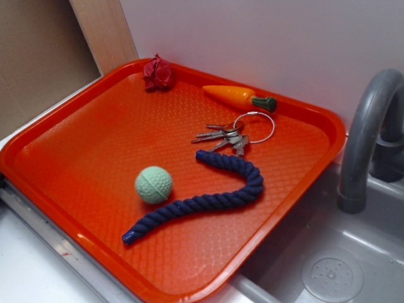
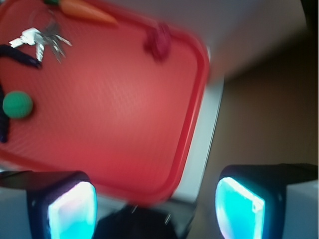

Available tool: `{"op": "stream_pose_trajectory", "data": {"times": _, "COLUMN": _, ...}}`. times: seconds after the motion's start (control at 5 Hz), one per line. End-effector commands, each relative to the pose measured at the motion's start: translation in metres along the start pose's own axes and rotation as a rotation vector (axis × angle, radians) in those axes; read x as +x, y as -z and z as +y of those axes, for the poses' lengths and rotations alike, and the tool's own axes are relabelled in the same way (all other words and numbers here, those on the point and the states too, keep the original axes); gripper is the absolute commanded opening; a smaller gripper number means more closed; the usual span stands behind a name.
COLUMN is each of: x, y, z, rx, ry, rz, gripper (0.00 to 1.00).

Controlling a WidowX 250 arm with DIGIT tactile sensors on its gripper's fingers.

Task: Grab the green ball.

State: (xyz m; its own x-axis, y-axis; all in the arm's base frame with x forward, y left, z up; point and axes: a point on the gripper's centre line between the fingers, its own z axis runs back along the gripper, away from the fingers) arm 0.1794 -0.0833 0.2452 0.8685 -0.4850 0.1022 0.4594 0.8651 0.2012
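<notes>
The green ball (image 1: pixel 153 184) is a small mint ball with grooves, resting on the orange tray (image 1: pixel 76 145) left of centre, just above a dark blue rope (image 1: pixel 208 196). In the wrist view the green ball (image 2: pixel 17 104) lies far left. My gripper (image 2: pixel 156 209) hangs high over the tray's corner, far from the ball. Its two cyan-glowing fingers (image 2: pixel 74 211) stand wide apart, open, with nothing between them. The gripper does not show in the exterior view.
On the tray also lie a bunch of keys (image 1: pixel 230 136) on a ring, a toy carrot (image 1: pixel 237 96) and a dark red wad of fabric (image 1: pixel 158 73) at the back. A grey faucet (image 1: pixel 366 132) and sink (image 1: pixel 328 271) stand right of the tray.
</notes>
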Motion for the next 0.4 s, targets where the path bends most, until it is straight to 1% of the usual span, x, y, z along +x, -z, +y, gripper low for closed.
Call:
{"op": "stream_pose_trajectory", "data": {"times": 0.0, "x": 0.032, "y": -0.015, "z": -0.080, "rx": -0.049, "ry": 0.508, "rz": -0.063, "gripper": 1.00}}
{"op": "stream_pose_trajectory", "data": {"times": 0.2, "x": 0.043, "y": -0.004, "z": -0.116, "rx": -0.093, "ry": 0.761, "rz": -0.059, "gripper": 1.00}}
